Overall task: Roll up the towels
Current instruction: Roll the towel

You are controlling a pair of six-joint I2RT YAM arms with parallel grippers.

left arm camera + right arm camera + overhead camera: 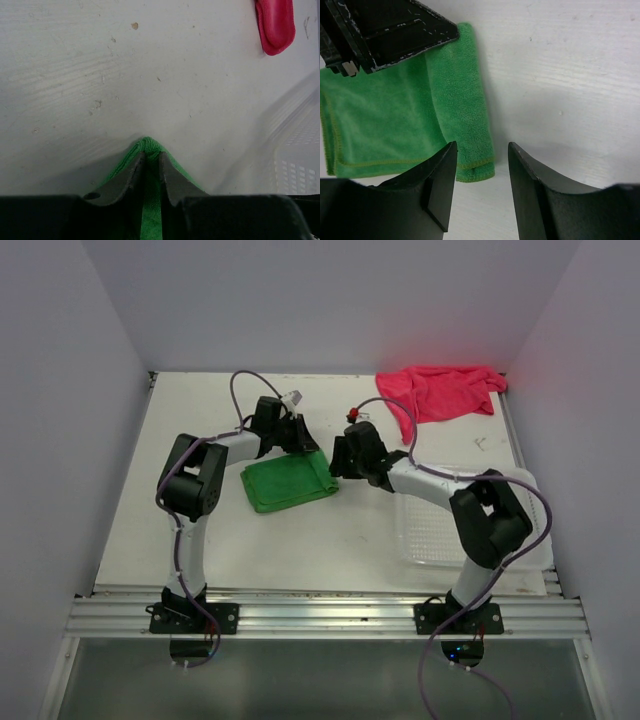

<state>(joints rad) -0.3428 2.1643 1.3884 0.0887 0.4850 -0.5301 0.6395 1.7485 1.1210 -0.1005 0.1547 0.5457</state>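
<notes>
Left jaws clamp the fuzzy, folded green towel (288, 483); right jaws stand apart, empty.

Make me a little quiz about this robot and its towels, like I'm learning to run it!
1. Fill in: the right tool has its jaws ____.
2. True or false: the pink towel lies outside the clear basket.
3. Which tool pinches the green towel? A: left tool. B: right tool. C: neither.
Key: 1 open; 2 true; 3 A.
</notes>
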